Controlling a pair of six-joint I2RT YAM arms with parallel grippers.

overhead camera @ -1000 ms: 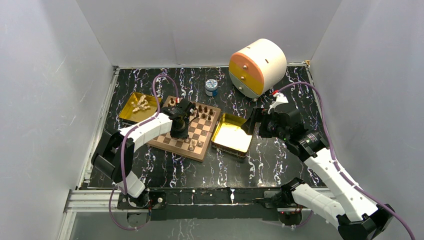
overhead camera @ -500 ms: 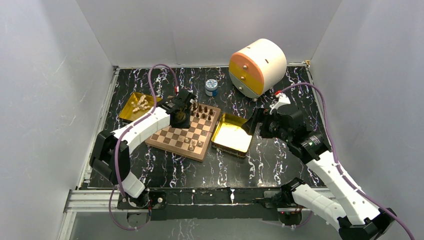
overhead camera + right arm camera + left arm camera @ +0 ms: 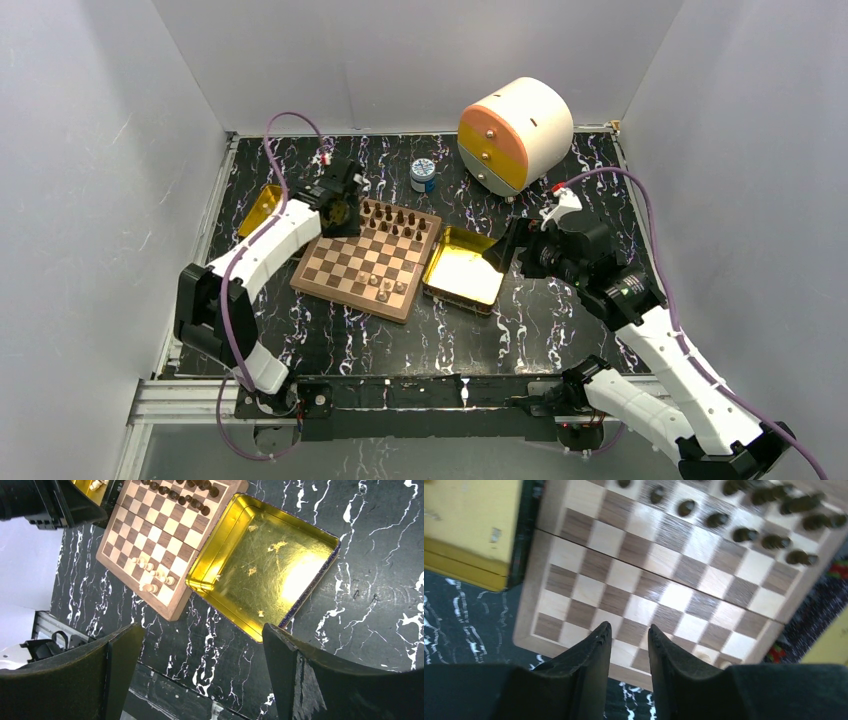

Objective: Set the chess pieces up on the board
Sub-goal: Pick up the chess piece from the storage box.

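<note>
The left pincer [image 3: 340,205] hangs over the board's [image 3: 350,265] 11 o'clock corner. Its own camera shows its fingers [image 3: 599,647] slightly parted, with only checkered squares, the board's rim and some black marbled desk in the narrow gap and nothing pinched. The right pincer [image 3: 505,245] hangs high at the 3 o'clock side of a gold tray [image 3: 465,270]. We see its fingers [image 3: 122,650] spread wide and empty, framing that tray from above.

The board lies turned a little askew near the middle of the black marbled desk [image 3: 440,330]. The dark chess pieces [image 3: 400,218] stand in two long rows along its 12 o'clock edge, partly hidden by the left pincer. A handful of pale chess pieces [image 3: 383,288] stand close together near its 5 o'clock corner. The squares between the two groups are bare.

The gold tray rests just beside the board at 3 o'clock, and we see no pieces in it. A second gold tray [image 3: 258,208] lies at the board's 10 o'clock, mostly hidden under the left arm. The right wrist camera catches a few pale pieces [image 3: 95,484] in it. We cannot count them.

At 1 o'clock on the desk, well apart from the board, lies a white and orange drum [image 3: 515,133] on its side, with a small jar [image 3: 423,175] at its 9 o'clock.
</note>
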